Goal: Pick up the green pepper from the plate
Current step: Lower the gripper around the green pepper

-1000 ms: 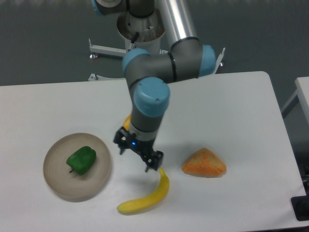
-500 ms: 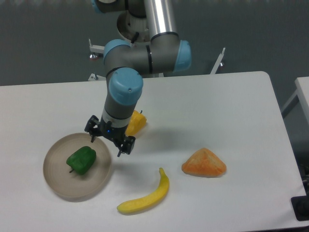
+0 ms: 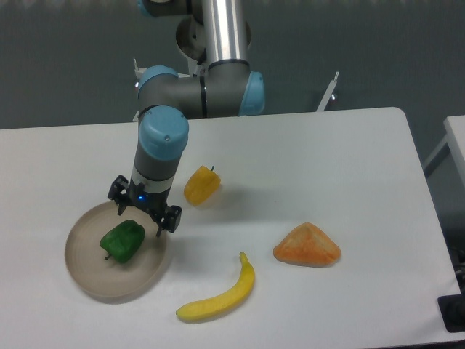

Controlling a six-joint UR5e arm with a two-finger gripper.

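The green pepper point(image 3: 122, 241) lies on the beige-grey plate point(image 3: 91, 273) at the table's front left. My gripper point(image 3: 140, 223) is open and empty, its two fingertips spread apart. It hangs just above the plate's upper right part, right beside the pepper's top edge. Neither fingertip touches the pepper.
A yellow-orange pepper point(image 3: 201, 185) lies right of the gripper. A banana point(image 3: 221, 294) lies near the front edge, and an orange wedge-shaped thing point(image 3: 306, 246) lies to the right. The arm's base stands at the back behind the table.
The arm has swung left from above the banana to over the plate's right side, uncovering the yellow-orange pepper. The gripper stays open. The objects have not moved.
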